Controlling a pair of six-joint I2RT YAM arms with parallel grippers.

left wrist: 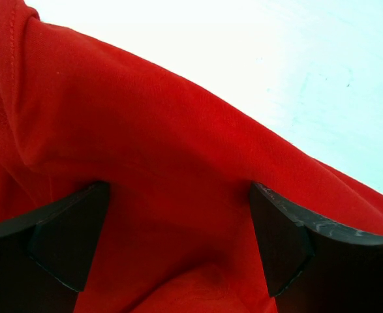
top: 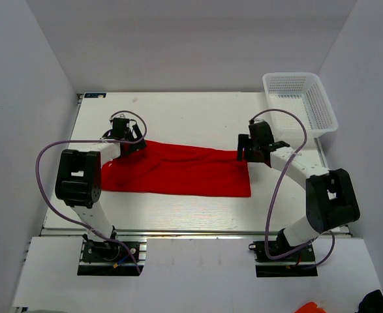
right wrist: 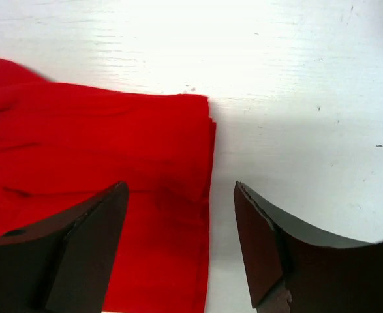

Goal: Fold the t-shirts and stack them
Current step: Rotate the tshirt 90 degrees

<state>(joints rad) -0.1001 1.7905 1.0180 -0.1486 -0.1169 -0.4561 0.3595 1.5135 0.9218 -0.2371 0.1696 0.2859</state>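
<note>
Now, the red t-shirt (top: 178, 173) lies flat on the white tabletop (top: 191, 117), folded into a long band. We note that its long axis runs left to right across the tabletop, between the two arms. The right end is a straight, squared edge. The left end is broader and less tidy, and partly hidden under the left arm. The far edge slopes slightly, lying farther from the arm bases at the left than at the right.

Left hand (top: 134, 145): over the far left corner of the shirt. In the left wrist view its jaws stand wide apart, with red cloth filling the space between and below them; nothing is clamped. We cannot tell whether the tips touch the cloth.

Right hand (top: 245, 155): at the far right corner of the shirt. In the right wrist view its jaws stand apart, astride the shirt's right edge, one over red cloth and the other over bare tabletop. Stacked layers show at that edge.

White mesh basket (top: 300, 101): far right corner of the tabletop, well apart from the shirt.
</note>
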